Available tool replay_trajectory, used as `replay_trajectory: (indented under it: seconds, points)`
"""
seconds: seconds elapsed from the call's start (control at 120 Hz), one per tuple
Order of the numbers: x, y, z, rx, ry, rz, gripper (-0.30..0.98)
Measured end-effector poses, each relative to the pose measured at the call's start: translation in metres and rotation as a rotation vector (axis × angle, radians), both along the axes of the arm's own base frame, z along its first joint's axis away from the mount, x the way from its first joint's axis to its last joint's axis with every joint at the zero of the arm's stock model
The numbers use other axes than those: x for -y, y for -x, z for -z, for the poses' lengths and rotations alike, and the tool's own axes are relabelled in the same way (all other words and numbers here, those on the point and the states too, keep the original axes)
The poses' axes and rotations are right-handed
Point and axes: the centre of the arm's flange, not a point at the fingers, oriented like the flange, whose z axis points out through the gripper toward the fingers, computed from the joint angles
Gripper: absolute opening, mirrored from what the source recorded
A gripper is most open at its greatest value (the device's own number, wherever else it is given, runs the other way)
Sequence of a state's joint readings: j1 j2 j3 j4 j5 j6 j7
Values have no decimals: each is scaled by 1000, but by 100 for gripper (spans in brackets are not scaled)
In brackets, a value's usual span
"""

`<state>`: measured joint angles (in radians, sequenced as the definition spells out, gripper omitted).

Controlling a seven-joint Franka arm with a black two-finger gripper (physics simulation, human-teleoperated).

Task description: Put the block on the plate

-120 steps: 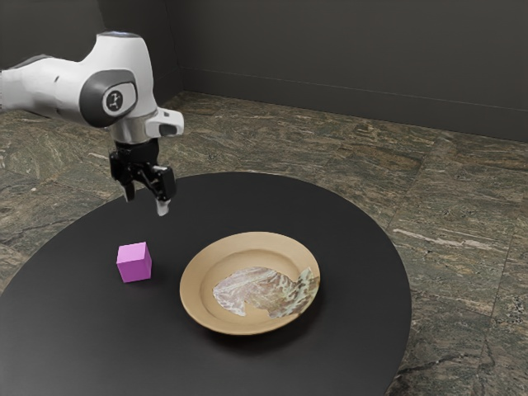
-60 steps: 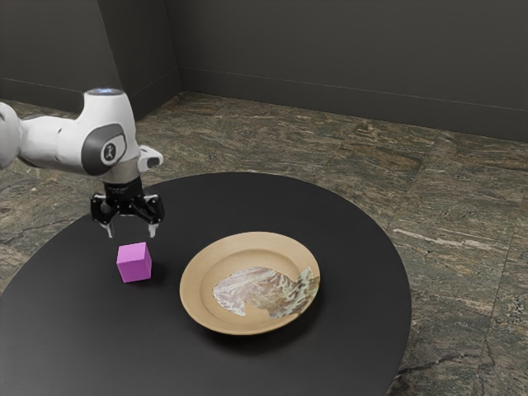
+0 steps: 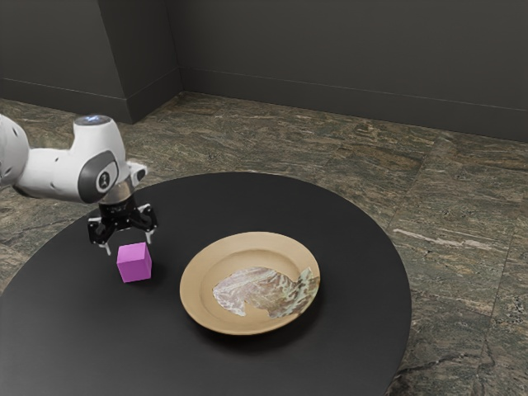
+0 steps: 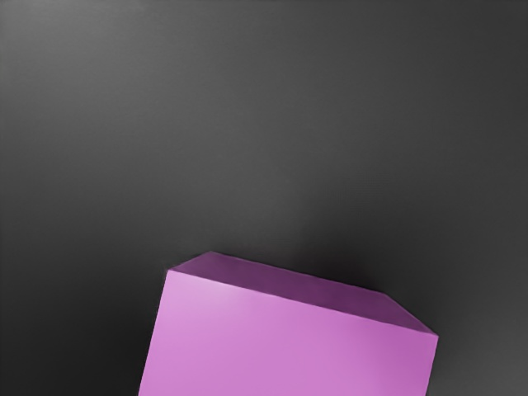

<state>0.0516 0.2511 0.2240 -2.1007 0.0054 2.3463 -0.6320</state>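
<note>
A magenta block [image 3: 134, 263] sits flat on the round black bench [image 3: 346, 239], just under our hand [image 3: 129, 243], whose two fingertips stand apart above it. In the exterior view, one fingertip hangs near the block's upper edge toward that view's left, the other near the edge toward its right, and the block's pale upper face lies below the space between them. From our wrist view, the block looms close beneath the hand, its broad, bright face turned toward the camera and a narrow, darker side sloping down to the bench, where a soft shadow gathers beside it.

On the arm [image 3: 56, 172] above our hand, a pale emblem [image 3: 103, 181] marks a dark grey oval panel on the white housing, too small for us to make out. A small bluish marking [image 3: 95, 120] on the housing's rounded top is likewise too fine for us to read.

To the exterior view's right of the block, and apart from it, a round tan plate [image 3: 196, 285] rests on the same bench. An irregular marbled patch [image 3: 264, 290] in pale grey, brown and greenish tones spreads over the middle of the plate and reaches its rim at one side. Around our bench runs a brown-grey stone floor [image 3: 454, 214] streaked with pale veins, meeting dark grey walls [image 3: 346, 49] with a low baseboard [image 3: 355, 101] along their foot.
</note>
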Motion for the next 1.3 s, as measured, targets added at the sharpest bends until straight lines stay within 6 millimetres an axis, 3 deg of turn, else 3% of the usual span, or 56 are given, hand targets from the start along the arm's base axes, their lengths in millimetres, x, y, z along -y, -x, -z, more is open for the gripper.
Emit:
replay_trajectory:
  seconds: [0.442,1.3]
  points:
    - [14,4,27,-14,-43,-14,69]
    - [21,5,28,2,-35,20,47]
